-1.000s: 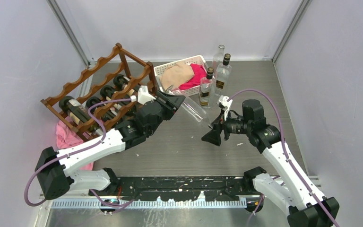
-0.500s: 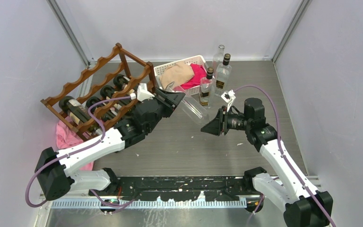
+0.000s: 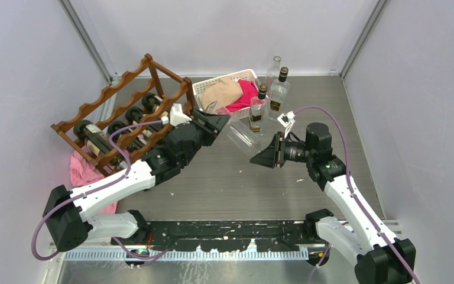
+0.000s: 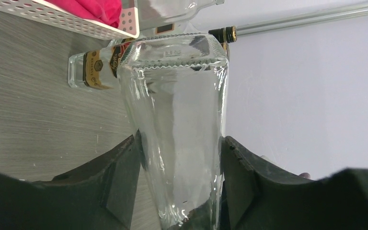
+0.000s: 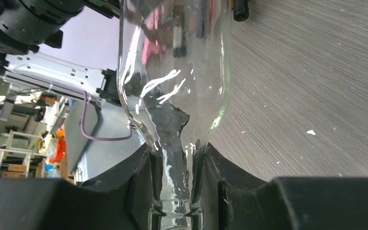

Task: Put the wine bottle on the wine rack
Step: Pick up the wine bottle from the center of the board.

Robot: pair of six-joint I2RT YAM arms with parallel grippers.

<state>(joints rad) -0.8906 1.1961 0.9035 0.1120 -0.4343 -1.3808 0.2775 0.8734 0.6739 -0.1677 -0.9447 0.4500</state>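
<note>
A clear glass wine bottle (image 3: 242, 136) hangs above the table between both arms, lying nearly level. My left gripper (image 3: 220, 124) is partly open around its wide body; in the left wrist view both pads press the glass (image 4: 177, 120) on either side of the gripper (image 4: 179, 143). My right gripper (image 3: 258, 158) is shut on the bottle's neck, and the right wrist view shows the neck (image 5: 176, 167) pinched in the gripper (image 5: 177, 153). The reddish-brown wine rack (image 3: 129, 73) stands at the back left, behind the left arm, with dark bottles (image 3: 97, 139) lying in its lower tiers.
A white basket (image 3: 204, 86) with beige and pink cloths sits behind the held bottle. Three upright bottles (image 3: 279, 89) stand to its right. A pink cloth (image 3: 83, 168) lies on the floor by the rack's near corner. Grey walls close in both sides.
My right gripper was open around the neck a second ago and has shut on it. Both grippers and the bottle have drifted slightly up and back.
</note>
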